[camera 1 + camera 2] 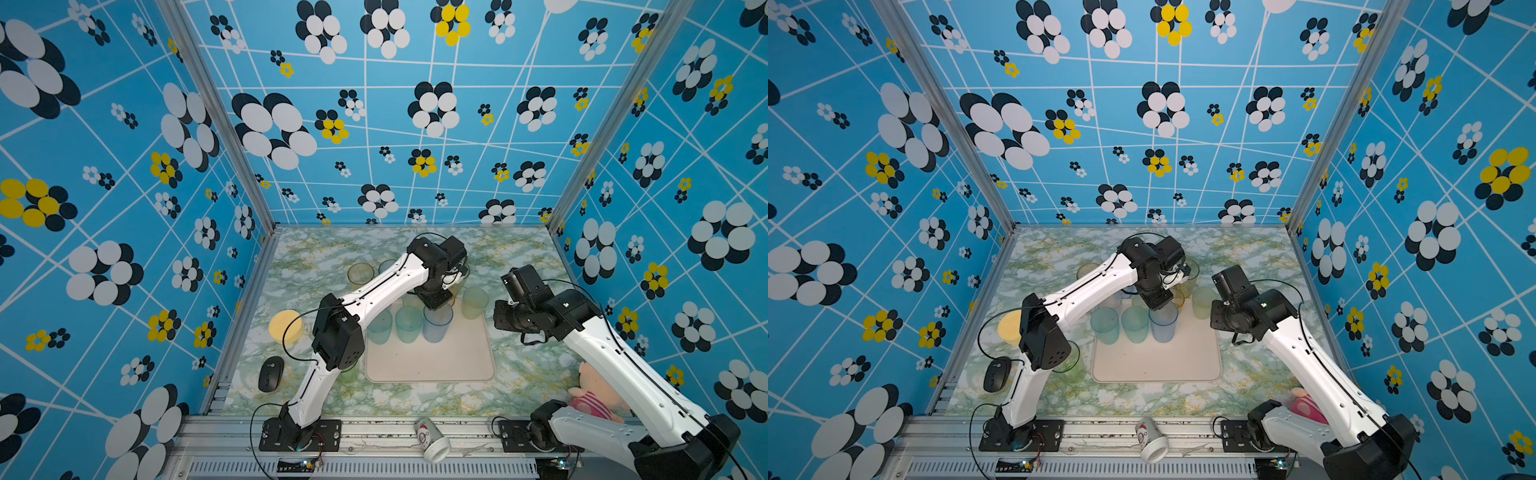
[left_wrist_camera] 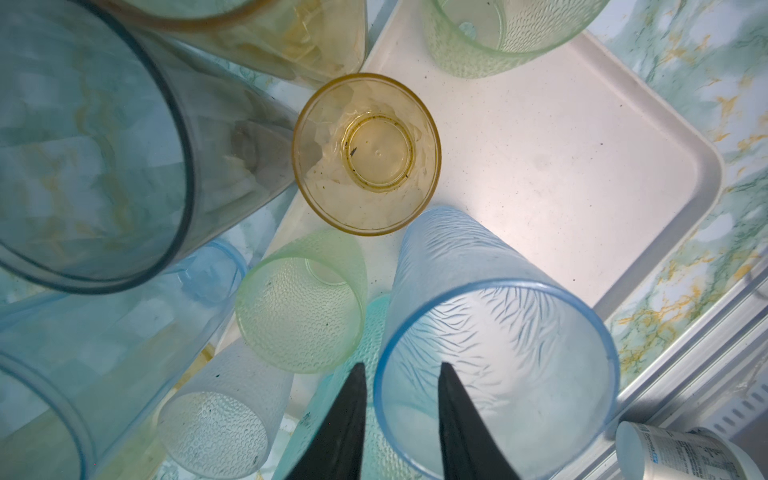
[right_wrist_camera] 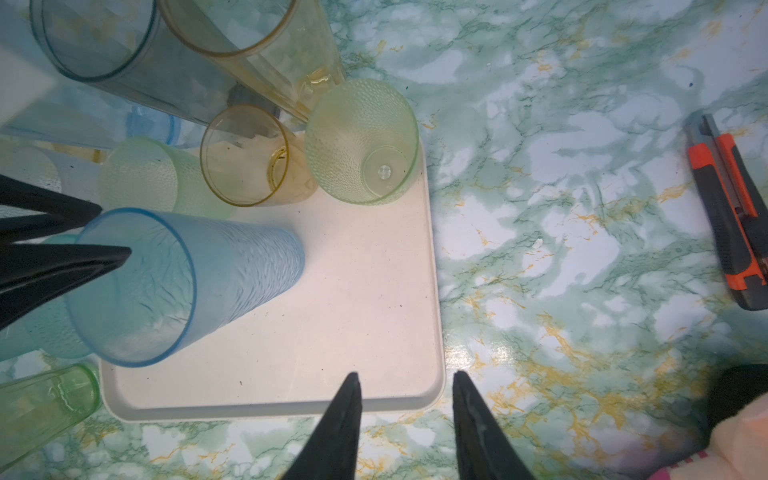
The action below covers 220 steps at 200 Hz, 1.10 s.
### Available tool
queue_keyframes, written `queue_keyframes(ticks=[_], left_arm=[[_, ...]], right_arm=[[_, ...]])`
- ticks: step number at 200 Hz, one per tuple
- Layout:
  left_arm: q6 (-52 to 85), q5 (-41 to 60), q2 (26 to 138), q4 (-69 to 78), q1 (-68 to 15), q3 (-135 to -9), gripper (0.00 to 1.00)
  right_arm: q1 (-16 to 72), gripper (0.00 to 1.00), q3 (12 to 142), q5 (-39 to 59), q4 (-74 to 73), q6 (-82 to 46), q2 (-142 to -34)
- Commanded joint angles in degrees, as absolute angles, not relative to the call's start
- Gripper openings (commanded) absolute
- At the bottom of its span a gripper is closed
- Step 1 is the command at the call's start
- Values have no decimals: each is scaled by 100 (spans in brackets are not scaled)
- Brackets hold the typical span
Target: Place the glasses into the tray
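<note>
Left fingers (image 2: 345,424) stand spread astride the rim of the blue tumbler (image 2: 494,361), upright on the tray (image 2: 582,166): release step, I judge. My right fingers (image 3: 340,432) hang spread, empty. Next: rise straight, then fetch 1 green glass (image 3: 45,399) off the bench (image 3: 582,208).

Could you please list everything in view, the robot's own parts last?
tray: one, cream, central.
blue glass: one, tall, on the tray.
teal glasses: two, left of it.
pale green glasses: two, tray's far end.
short amber glass: one, between them.
smoky glass: one, grey, behind the tray.
tall amber glass: one, beside it.
green glass: one, under the left arm.
other glasses: uncounted, overlapping, behind the tray.
dish: one, pale yellow, left of the tray.
mouse: one, black, near left.
paper cup: one, white, on the front rail.
plush toy: one, pink, near right.
utility knife: one, orange, on the table.
left gripper: black, open astride the blue glass's rim.
right gripper: black, open, empty.
</note>
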<state>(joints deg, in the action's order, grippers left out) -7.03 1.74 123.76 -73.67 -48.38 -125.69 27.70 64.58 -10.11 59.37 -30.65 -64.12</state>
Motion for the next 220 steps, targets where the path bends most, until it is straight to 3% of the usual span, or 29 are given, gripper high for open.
queue_keyframes(ticks=[1, 56, 90, 107, 168, 220], left_arm=[[-642, 309, 11953, -7287, -4754, -12447, 32], [-446, 443, 10789, -6747, -4369, -11840, 29], [-40, 124, 9188, -5438, -3708, -10095, 29], [307, 222, 8280, -4803, -3205, -9156, 29], [751, -91, 6088, -4091, -1852, -7672, 30], [922, -613, 4763, -3514, -1385, -7032, 31]], right_arm=[[2733, 39, 6409, -982, 5959, -3023, -6337], [2733, 40, 6481, -943, 5981, -2963, -6264], [2793, 38, 6642, -370, 5860, -2874, -6277], [3376, 38, 6988, -396, 5865, -2887, -6520], [5856, 38, 8978, -282, 5884, -2796, -8833], [6863, 37, 11211, -91, 6524, -2373, -10907]])
